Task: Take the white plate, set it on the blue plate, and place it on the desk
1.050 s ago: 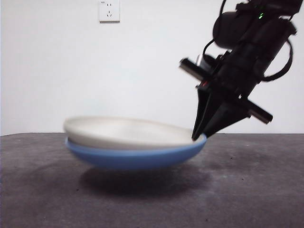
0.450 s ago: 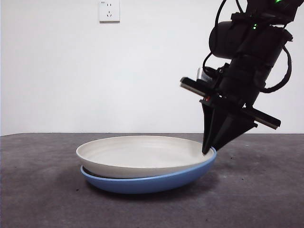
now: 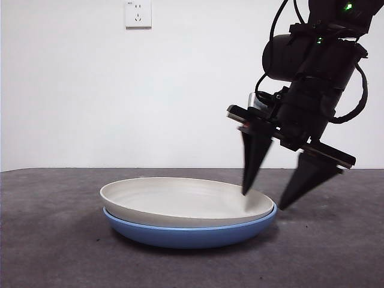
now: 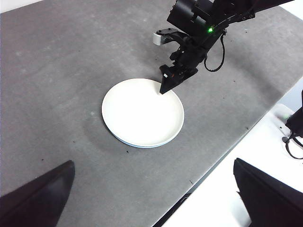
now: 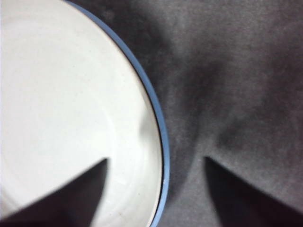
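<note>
Plates stacked on the surface (image 3: 54, 252), lower centre.
Right gripper (image 3: 267, 201) jaws open, straddling white plate (image 3: 180, 201) and blue plate (image 3: 186, 234) rim; lifting crooked could drag them. Left gripper (image 4: 151, 198) open.

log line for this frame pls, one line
stage: release | white plate nested in blue plate on desk | right gripper open, straddling the plates' rim | left gripper open, high, waiting

The white plate (image 3: 180, 201) is matte cream; the blue plate (image 3: 192, 234) beneath is glossy mid-blue. The bench (image 3: 54, 252) is mottled dark grey-brown. The right hand (image 3: 268, 202) is black.
</note>
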